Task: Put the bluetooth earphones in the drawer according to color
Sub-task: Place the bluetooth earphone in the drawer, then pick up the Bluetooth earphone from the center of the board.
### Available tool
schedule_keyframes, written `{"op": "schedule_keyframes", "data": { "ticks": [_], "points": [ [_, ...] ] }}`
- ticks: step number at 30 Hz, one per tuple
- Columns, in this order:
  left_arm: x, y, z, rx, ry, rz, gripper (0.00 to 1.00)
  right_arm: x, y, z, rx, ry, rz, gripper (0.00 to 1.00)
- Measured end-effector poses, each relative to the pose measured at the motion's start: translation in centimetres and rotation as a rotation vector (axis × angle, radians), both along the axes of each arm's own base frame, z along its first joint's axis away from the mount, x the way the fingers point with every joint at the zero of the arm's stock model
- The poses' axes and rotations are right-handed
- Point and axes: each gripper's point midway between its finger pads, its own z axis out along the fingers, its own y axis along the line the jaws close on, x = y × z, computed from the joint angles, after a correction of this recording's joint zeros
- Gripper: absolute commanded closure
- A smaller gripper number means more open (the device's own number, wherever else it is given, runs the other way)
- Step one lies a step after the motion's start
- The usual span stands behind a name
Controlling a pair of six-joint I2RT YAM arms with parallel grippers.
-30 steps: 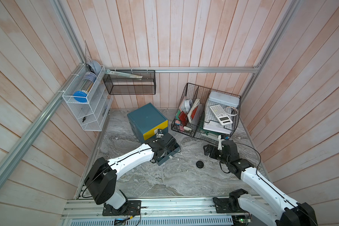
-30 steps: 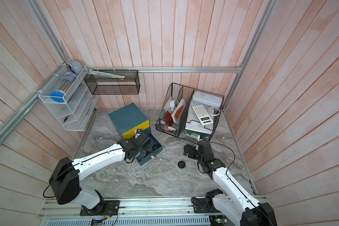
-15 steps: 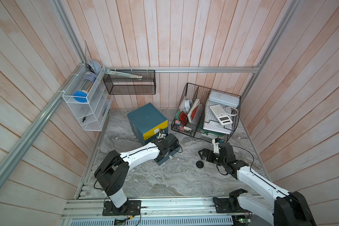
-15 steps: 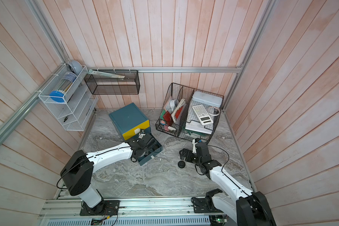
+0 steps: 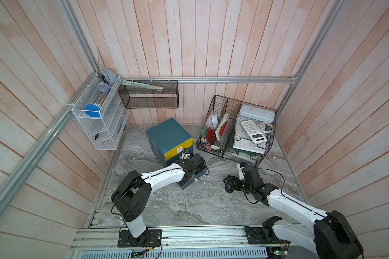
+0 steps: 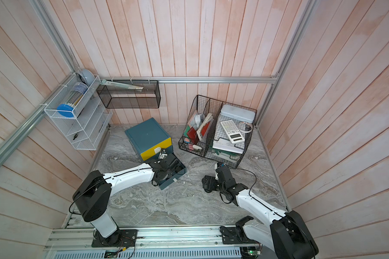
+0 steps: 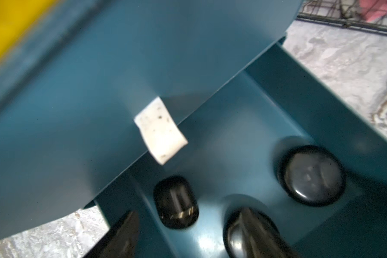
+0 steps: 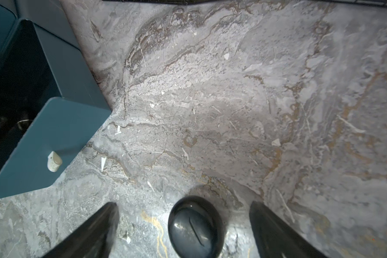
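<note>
Widely parted, right jaws flank a black earphone case (image 8: 196,226).

Marbled tabletop (image 5: 189,208) bears the drawer (image 5: 169,134), wire organiser (image 5: 220,107), one black earphone case (image 8: 196,226), possibly chips (image 8: 276,142).

walls (image 5: 211,44): pale pink-white wood planks | floor (image 5: 189,208): grey marble pattern, brown veins, white chips | frame: aluminium rail (image 5: 234,79) | fittings: white wire rack (image 5: 103,132) on side wall, black mesh basket (image 5: 148,101) on back wall | light: soft, even
</note>
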Motion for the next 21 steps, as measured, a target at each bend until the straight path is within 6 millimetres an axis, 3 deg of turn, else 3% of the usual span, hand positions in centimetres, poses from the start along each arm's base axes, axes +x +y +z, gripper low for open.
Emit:
{"op": "schedule_keyframes", "data": {
  "ticks": [3,9,11,14,21],
  "points": [
    [-0.2,-0.2,1.6,-0.048,-0.020,-0.003,0.15,-0.2,-0.2,-0.2,-0.024,0.003,-0.007,0.02],
    [-1.5,0.0,7.8,-0.233,-0.129,-0.014,0.02,-0.6,-0.6,-0.2,-0.058,-0.003,-0.013,0.02],
    [-2.2,0.4,9.0,-0.282,-0.155,-0.014,0.00,-0.6,-0.7,-0.1,-0.063,-0.010,-0.015,0.02],
    [-3.5,1.4,9.4,-0.325,-0.172,-0.011,0.00,-0.7,-0.8,-0.2,-0.074,-0.006,-0.008,0.06],
    [-5.7,3.8,7.3,-0.360,-0.156,0.032,0.00,-0.9,-0.4,-1.1,-0.110,0.046,0.031,0.14]
  ]
}}
